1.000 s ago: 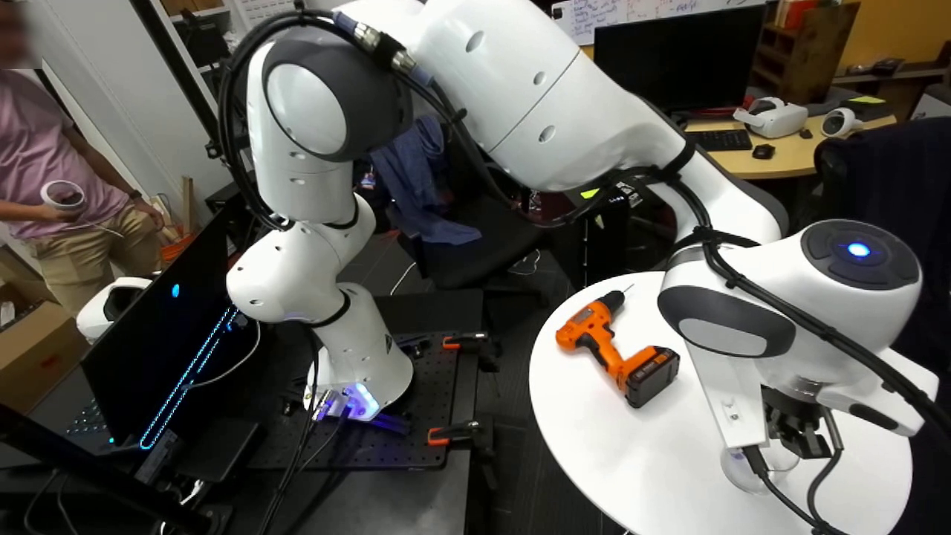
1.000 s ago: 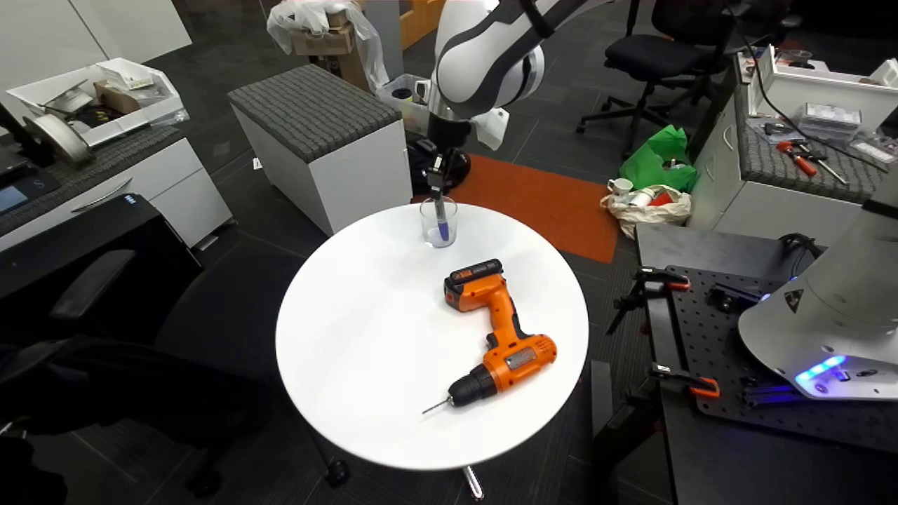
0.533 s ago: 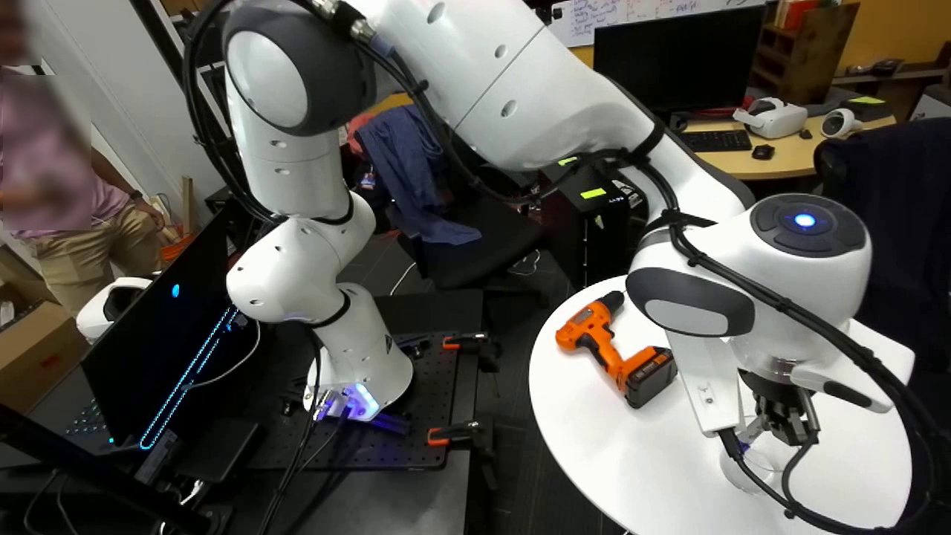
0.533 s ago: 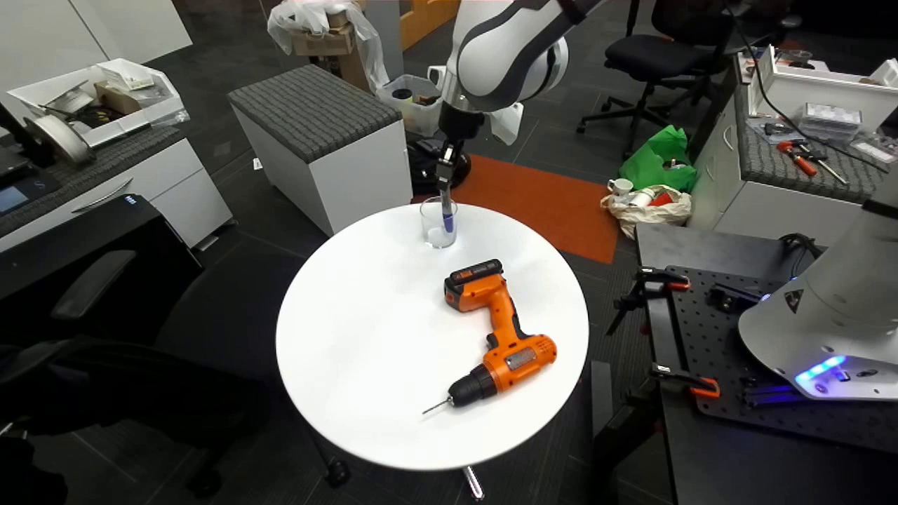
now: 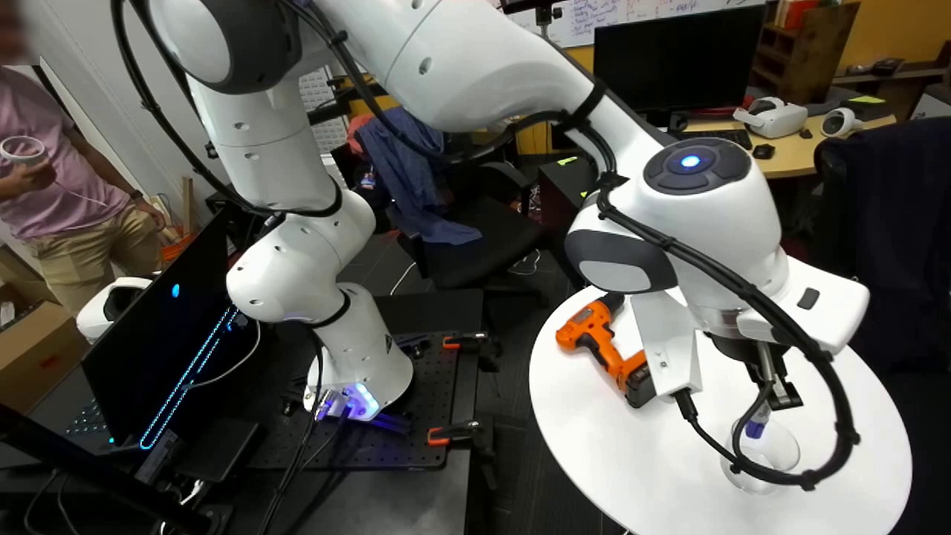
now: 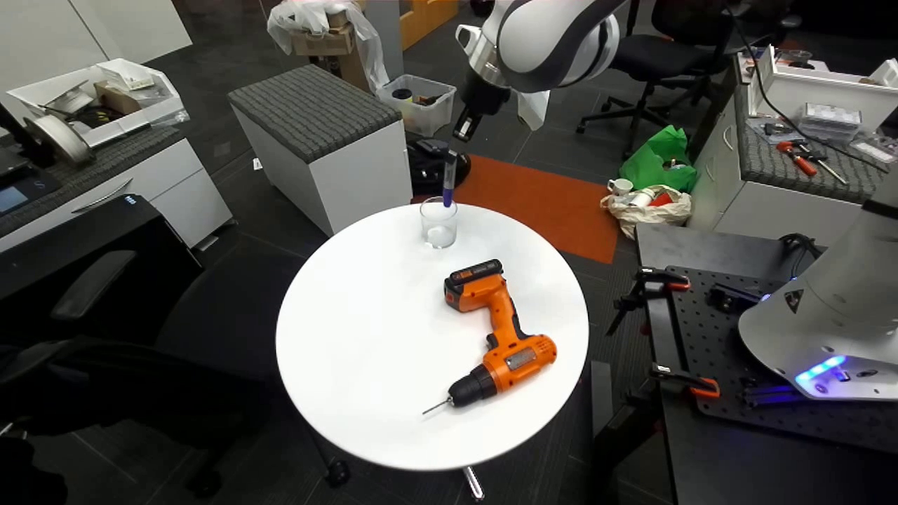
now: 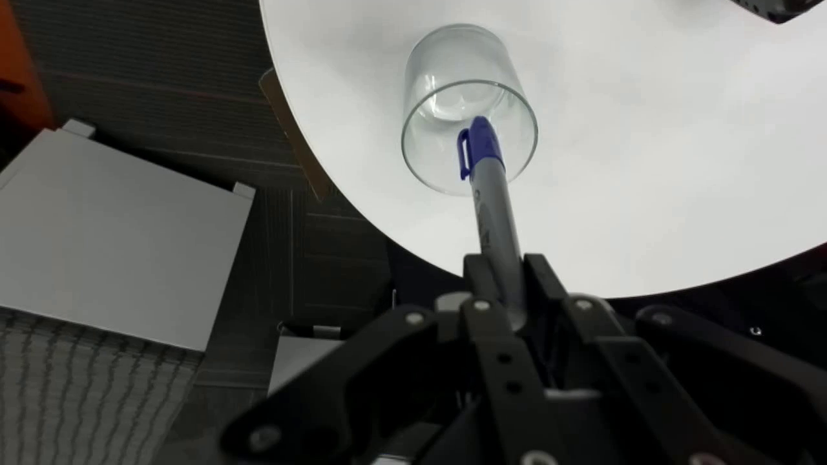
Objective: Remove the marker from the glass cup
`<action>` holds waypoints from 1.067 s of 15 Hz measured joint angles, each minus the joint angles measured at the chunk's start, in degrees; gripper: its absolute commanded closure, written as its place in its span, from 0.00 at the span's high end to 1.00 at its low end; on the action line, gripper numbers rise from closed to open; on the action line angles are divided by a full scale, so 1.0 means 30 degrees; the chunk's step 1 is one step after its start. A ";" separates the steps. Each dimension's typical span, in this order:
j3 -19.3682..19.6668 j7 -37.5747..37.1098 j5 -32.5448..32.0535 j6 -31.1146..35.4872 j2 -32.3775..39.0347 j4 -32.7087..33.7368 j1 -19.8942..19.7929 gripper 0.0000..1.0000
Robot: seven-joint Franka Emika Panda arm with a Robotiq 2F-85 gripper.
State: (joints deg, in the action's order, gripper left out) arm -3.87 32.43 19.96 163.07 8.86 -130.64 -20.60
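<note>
The marker (image 7: 494, 200) has a grey body and a dark blue cap that points down. My gripper (image 7: 505, 266) is shut on the marker's upper end. The glass cup (image 6: 439, 236) is clear and stands upright near the edge of the white round table (image 6: 351, 337). In an exterior view the marker (image 6: 449, 184) is above the cup, its cap tip at the height of the rim. I cannot tell whether the tip is just inside or just over the rim. In an exterior view the cable partly covers the cup (image 5: 779, 449), and the gripper (image 5: 776, 397) is above it.
An orange-and-black drill (image 6: 501, 322) lies on the table beside the cup, with its battery end nearer the cup. Its black end shows at the wrist view's corner (image 7: 778, 8). A white cabinet (image 6: 358, 175) stands behind the table. The cup is close to the table edge.
The gripper has risen and tilted, moving back toward the robot's base. The marker has come up with it from deep in the cup to the rim. Cup and drill have not moved.
</note>
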 measured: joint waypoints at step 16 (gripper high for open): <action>-0.1392 -0.0912 -0.4128 0.4507 -0.2386 -0.2956 0.1439 0.04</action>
State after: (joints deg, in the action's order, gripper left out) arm -8.05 29.69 7.57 176.59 1.70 -139.51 -16.28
